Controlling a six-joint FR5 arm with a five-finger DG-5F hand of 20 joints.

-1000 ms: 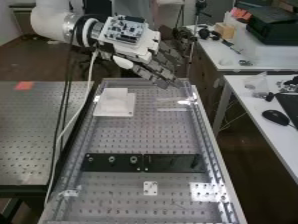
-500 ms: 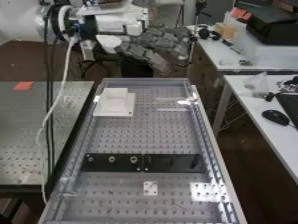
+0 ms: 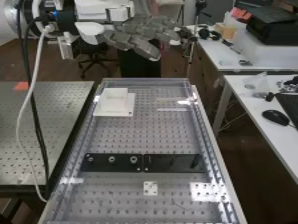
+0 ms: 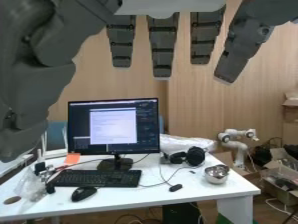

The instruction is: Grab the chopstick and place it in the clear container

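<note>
Beyond the far end of the bench, in the high view, the hand is raised with its fingers relaxed and nothing visible in them. In the wrist view the hand's fingers hang nearly straight and spread, the thumb at one side. A clear, see-through object, perhaps the container, lies at the bench's far right corner, with thin pale and tan strips across it. Whether one of these strips is the chopstick, I cannot tell.
A white square block stands at the bench's far left. Black plates cross the middle of the perforated bench. Low rails run along both sides. A side table holds a mouse; the wrist view includes a monitor and headphones.
From above the bench's far end, the hand has moved up and to the left in the high view, and its fingers have swung from slanting downward to more level. The block and clear object have stayed put.
</note>
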